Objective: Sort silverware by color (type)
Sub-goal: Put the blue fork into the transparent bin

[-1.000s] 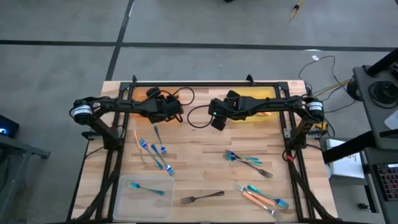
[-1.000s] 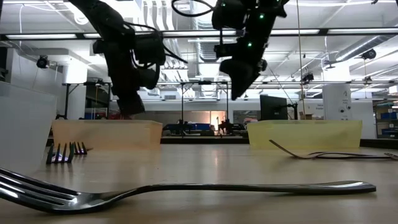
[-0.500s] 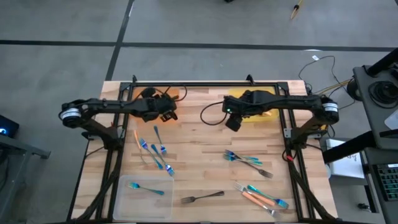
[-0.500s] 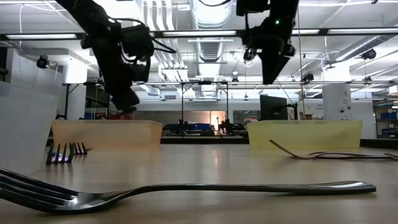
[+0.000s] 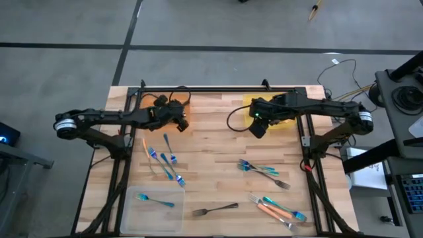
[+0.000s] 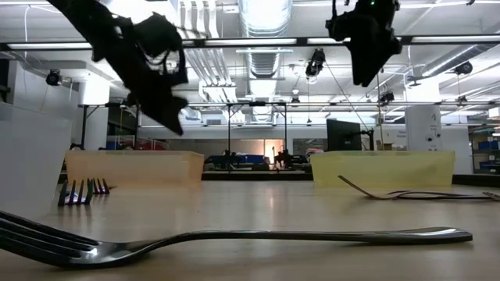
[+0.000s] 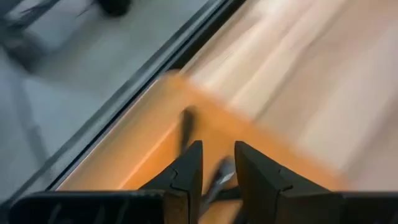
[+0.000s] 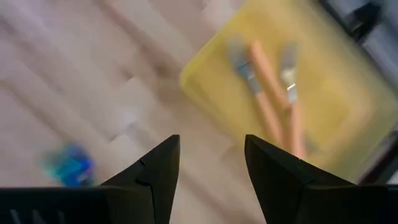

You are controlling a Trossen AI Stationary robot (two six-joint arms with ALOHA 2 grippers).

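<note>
Overhead, left tool (image 5: 178, 121), narrow, above orange tray (image 5: 187, 101); right tool (image 5: 258, 127), wide, seemingly empty, beside yellow tray (image 5: 285, 123).

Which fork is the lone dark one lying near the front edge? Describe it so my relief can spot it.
Start at the clear tray in the table's front left corner and look just to its right. There a dark grey fork lies alone on bare wood; unlike the blue and orange-handled pieces farther right, it has no colour.

text: none readable | labels: none | signs: none
</note>
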